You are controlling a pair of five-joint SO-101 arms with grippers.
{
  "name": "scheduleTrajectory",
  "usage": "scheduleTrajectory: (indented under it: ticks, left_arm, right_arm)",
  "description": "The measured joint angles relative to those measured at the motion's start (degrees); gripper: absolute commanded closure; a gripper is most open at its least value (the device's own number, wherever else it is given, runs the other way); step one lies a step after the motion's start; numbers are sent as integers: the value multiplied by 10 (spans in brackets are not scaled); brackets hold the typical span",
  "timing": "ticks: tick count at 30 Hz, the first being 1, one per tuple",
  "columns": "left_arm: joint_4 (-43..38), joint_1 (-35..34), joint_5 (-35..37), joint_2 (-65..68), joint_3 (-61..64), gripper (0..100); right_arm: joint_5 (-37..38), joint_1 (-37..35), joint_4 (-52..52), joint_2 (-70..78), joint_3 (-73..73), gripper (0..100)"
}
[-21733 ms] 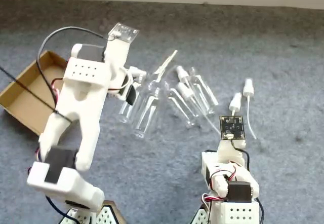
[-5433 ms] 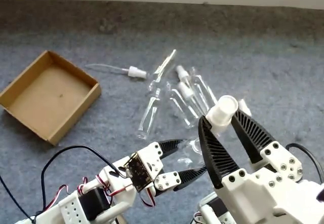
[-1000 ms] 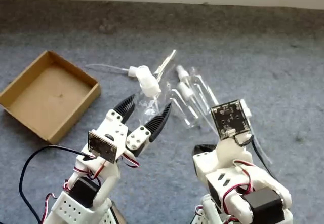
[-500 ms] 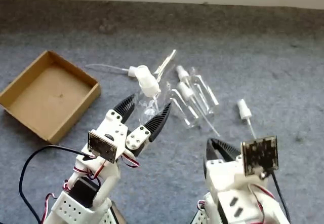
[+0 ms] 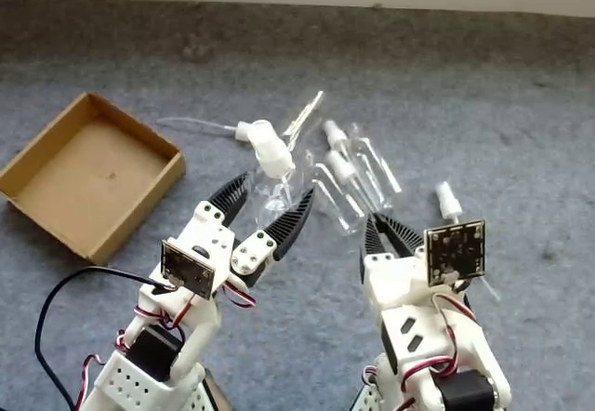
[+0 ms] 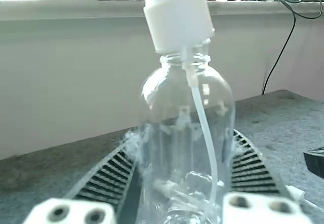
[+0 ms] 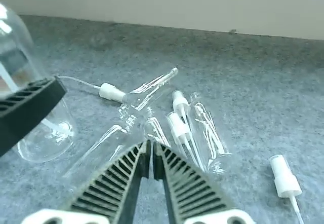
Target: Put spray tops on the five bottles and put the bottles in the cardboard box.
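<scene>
Now left claw [image 5: 276,189] grips bottle [image 6: 185,133] w/ spray top [image 6: 174,11] loose on neck; right claw [image 7: 152,146] empty, nearly closed; next prob. seat top.

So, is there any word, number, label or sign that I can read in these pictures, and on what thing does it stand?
No readable text anywhere.
Cardboard box: plain, no print.
Clear bottles and spray tops: no labels.
Small boards on the two wrists: tiny marks, too small to read.
</scene>
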Motion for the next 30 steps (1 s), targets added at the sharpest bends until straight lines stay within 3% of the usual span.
scheduleTrajectory:
  ticks: [9,15,22,30]
  left_arm:
    - [0,0,0,0,-3,912]
    - [-3,-24,0,0,-3,912]
    - [-122,-75,0,0,-1,912]
    - [-138,-55,0,0,0,912]
  right_arm:
    - [-1,-97,-128,0,84,994]
    - [-1,-161,-143,0,118,994]
    - [-1,-246,-148,-2,157,994]
    - [-1,-277,-269,-3,238,994]
